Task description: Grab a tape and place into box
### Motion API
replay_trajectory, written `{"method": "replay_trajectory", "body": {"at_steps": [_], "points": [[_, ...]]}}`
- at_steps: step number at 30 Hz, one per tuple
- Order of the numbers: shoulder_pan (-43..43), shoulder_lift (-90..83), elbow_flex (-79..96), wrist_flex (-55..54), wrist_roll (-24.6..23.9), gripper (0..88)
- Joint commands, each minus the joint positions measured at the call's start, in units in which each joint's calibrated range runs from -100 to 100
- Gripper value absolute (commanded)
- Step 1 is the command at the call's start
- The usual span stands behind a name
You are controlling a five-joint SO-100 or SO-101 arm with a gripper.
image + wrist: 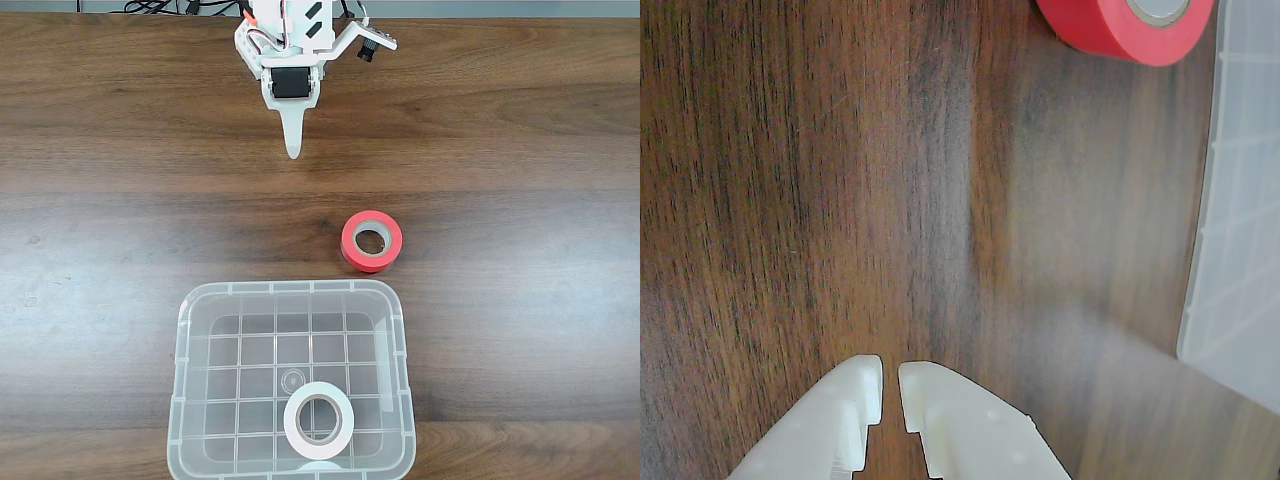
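Observation:
The white tape (290,422) lies flat inside the clear box (181,380), near its front edge and a little right of centre. In the fixed view my gripper (293,150) hangs at the back of the table, far from the box, its white fingers closed into one point. The wrist view shows the gripper (890,378) from above, its two fingertips almost touching with only bare wood beneath and nothing held. The box wall (1240,200) runs down the right edge of that view.
A red roll of tape (394,240) lies flat on the wooden table just behind the box's right back corner; it sits at the top of the wrist view as the red roll (1100,30). Cables run along the table's back edge.

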Motion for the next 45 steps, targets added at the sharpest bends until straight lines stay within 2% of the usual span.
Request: {"method": "replay_trajectory", "body": {"at_steps": [1, 45], "points": [[-0.36, -0.63, -0.79, 0.11, -0.15, 1.3], [0.23, -0.55, -0.53, -0.49, -0.25, 1.3]]}}
